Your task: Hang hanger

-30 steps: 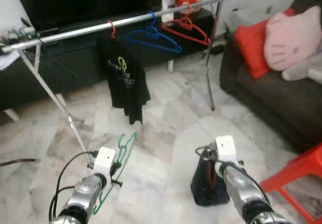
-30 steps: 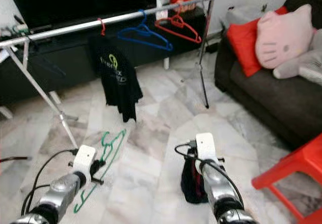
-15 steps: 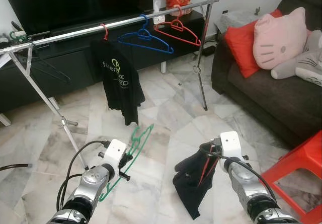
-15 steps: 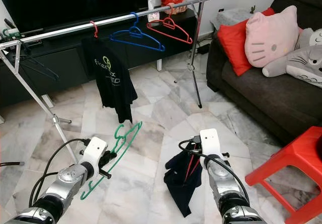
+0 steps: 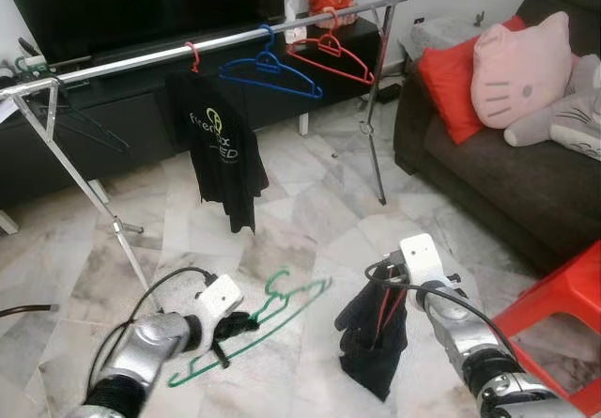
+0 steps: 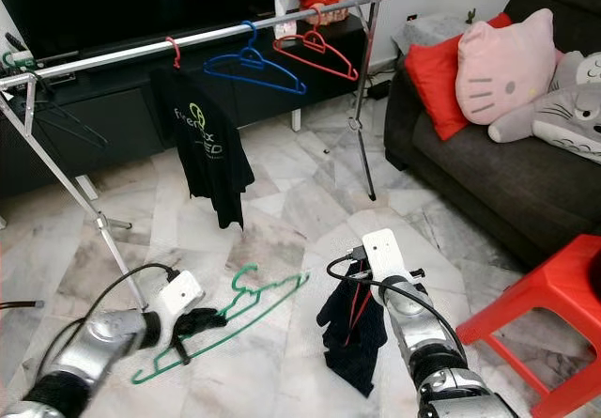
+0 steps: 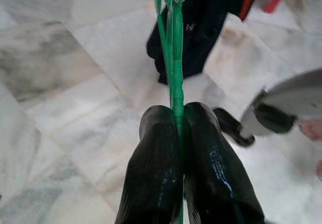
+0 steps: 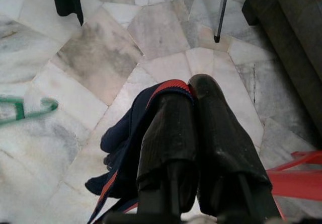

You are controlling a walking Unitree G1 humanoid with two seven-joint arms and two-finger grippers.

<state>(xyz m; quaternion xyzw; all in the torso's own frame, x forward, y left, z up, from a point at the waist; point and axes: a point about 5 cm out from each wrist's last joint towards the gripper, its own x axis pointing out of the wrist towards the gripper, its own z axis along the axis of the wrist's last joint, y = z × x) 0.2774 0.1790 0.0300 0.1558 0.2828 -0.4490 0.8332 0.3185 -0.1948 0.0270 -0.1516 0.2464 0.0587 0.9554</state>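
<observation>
My left gripper (image 5: 239,323) is shut on a green wire hanger (image 5: 282,306), held low over the marble floor and lying nearly level, hook pointing away from me. In the left wrist view the green hanger (image 7: 173,58) runs straight out between the black fingers (image 7: 156,173). My right gripper (image 5: 394,298) is shut on a dark navy garment with red trim (image 5: 376,343) that dangles below it; the right wrist view has the cloth (image 8: 126,148) draped over one finger. A silver clothes rail (image 5: 216,44) stands ahead with a black T-shirt (image 5: 223,155) on a red hanger.
A blue hanger (image 5: 270,69) and a red hanger (image 5: 340,54) hang bare on the rail. A dark sofa (image 5: 488,174) with red and pink cushions stands at right. A red plastic stool (image 5: 563,315) is close by my right arm. A black TV console sits behind the rail.
My left gripper has swung the green hanger from upright to nearly level. The right gripper barely moved with the dark garment, which now hangs more bunched.
</observation>
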